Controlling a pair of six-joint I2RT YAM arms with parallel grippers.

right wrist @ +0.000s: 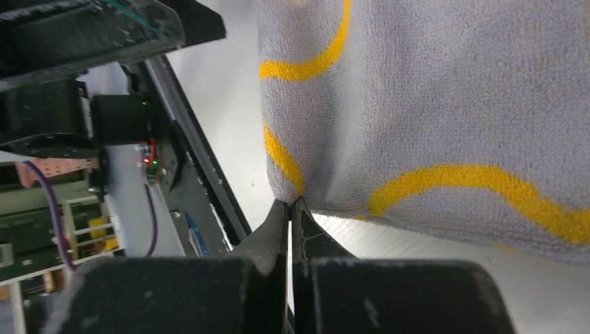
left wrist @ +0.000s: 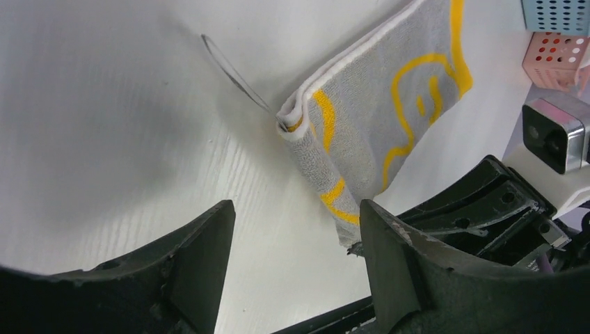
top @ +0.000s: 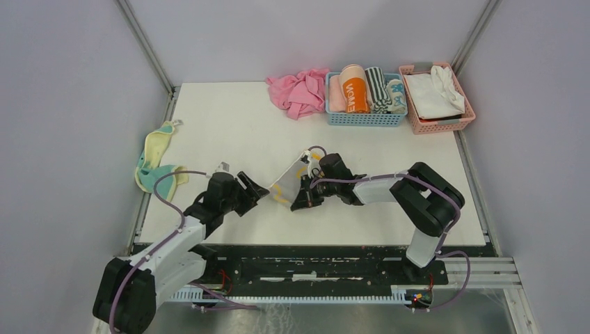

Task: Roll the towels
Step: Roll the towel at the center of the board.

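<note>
A light grey towel (top: 286, 184) with yellow marks lies folded at the middle of the table, and its near corner is lifted. My right gripper (top: 305, 200) is shut on that corner; in the right wrist view the tips (right wrist: 291, 202) pinch the edge of the grey towel (right wrist: 445, 104). My left gripper (top: 261, 192) stands open just left of the towel. In the left wrist view the folded grey towel (left wrist: 389, 104) lies ahead of the open left gripper (left wrist: 296, 209), with its lower corner showing between the fingers. A pale yellow towel with teal (top: 156, 161) lies crumpled at the table's left edge.
A pink cloth (top: 300, 90) lies bunched at the back. Beside it a blue basket (top: 365, 119) holds several rolled towels. A pink basket (top: 440, 126) with white cloth stands at the back right. The black rail runs along the near edge.
</note>
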